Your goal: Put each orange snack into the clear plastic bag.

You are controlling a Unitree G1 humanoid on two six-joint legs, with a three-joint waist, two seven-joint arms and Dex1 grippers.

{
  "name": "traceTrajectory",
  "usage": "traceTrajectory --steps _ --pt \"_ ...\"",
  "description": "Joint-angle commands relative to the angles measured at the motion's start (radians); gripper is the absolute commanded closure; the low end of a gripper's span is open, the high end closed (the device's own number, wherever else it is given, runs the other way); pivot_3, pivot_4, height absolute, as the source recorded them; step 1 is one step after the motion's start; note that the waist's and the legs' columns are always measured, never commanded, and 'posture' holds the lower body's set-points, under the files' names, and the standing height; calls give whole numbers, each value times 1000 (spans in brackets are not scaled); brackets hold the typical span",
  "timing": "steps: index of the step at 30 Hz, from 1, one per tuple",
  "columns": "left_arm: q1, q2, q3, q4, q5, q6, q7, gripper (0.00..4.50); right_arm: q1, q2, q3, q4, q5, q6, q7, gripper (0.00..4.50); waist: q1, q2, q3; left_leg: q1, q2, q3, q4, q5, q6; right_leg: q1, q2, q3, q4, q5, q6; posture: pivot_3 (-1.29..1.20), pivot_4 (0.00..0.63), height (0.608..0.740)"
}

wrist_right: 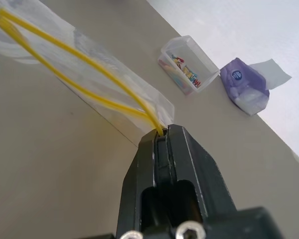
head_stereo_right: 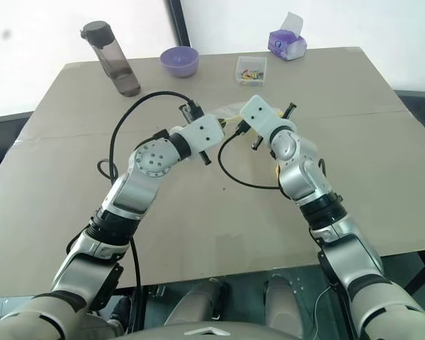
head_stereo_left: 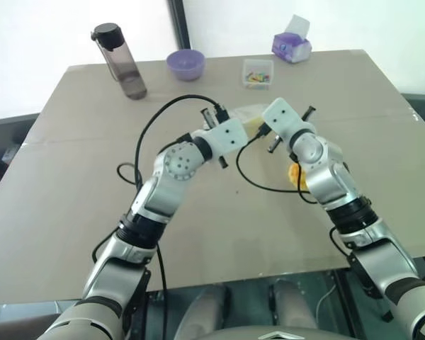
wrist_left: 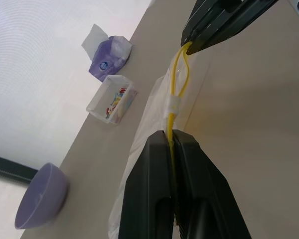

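The left gripper's (wrist_left: 170,137) two black fingers (wrist_left: 149,189) are pressed together on the yellow seal strip of the clear plastic bag (wrist_left: 149,107). The right gripper's (wrist_right: 162,133) fingers (wrist_right: 189,164) are likewise clamped on the other end of that strip, where its two yellow lines run into the fingertips. The bag hangs stretched between the two grippers, which meet above the middle of the tan tabletop (head_stereo_left: 71,212), the arms angled inward toward each other. The seal's two yellow lines bow slightly apart between the grips.

The orange snack (head_stereo_left: 296,174) lies on the tabletop beneath the right forearm, mostly hidden by it, with just a yellow-orange edge showing.

Along the far edge of the tabletop stand a dark water bottle (head_stereo_left: 120,61) at the left, then a purple bowl (head_stereo_left: 185,63), a small clear box (head_stereo_left: 258,73) of multicoloured bits, and a purple tissue pack (head_stereo_left: 292,44) at the right, all well apart from the bag.
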Motion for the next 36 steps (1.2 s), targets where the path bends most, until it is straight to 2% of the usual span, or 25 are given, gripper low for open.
traceTrajectory --steps 1,4,11,12,13,14,15,16,17,22,36 --pt "-2 -2 3 -9 13 -15 14 4500 -1 2 -20 -62 7 6 3 3623 0 0 0 0 0 0 0 0 0 0 0 0 0 0 0 0 150 740" --pt "4 -11 8 -10 6 -5 16 4500 5 -7 -23 -77 15 17 24 2313 0 0 0 0 0 0 0 0 0 0 0 0 0 0 0 0 150 740" --pt "32 -74 69 -11 -70 45 43 4500 36 56 -140 -187 120 156 18 2313 0 0 0 0 0 0 0 0 0 0 0 0 0 0 0 0 150 740" --pt "37 -82 79 -9 -81 43 51 4500 38 73 -166 -200 140 181 10 2699 0 0 0 0 0 0 0 0 0 0 0 0 0 0 0 0 150 740" --pt "42 -92 90 -8 -96 48 59 4500 41 86 -186 -212 158 203 4 2824 0 0 0 0 0 0 0 0 0 0 0 0 0 0 0 0 150 740" --pt "49 -102 102 -9 -112 54 62 4500 45 100 -207 -226 180 230 6 3155 1 0 0 0 0 0 0 0 0 0 0 0 1 0 0 0 150 740" --pt "54 -108 110 -11 -125 53 64 4500 49 115 -227 -239 203 256 7 3578 1 0 0 0 0 0 0 0 0 0 0 0 0 0 0 0 150 740" --pt "59 -109 114 -13 -133 48 63 4500 48 142 -261 -254 238 297 6 4212 1 0 0 0 0 0 0 0 0 0 0 0 0 0 0 0 150 740" --pt "63 -110 117 -15 -138 48 62 4500 44 167 -292 -267 271 336 4 4446 1 0 0 0 0 0 0 0 0 0 0 0 0 0 0 0 150 740" --pt "66 -107 119 -17 -151 41 61 4500 11 237 -378 -302 393 464 1 4446 1 0 0 0 0 0 0 0 0 0 0 0 1 0 0 0 150 740" --pt "85 -89 76 -30 -138 6 33 4500 -25 211 -351 -264 503 464 -62 4446 0 0 0 0 0 0 0 0 0 0 0 0 1 0 0 0 150 740"
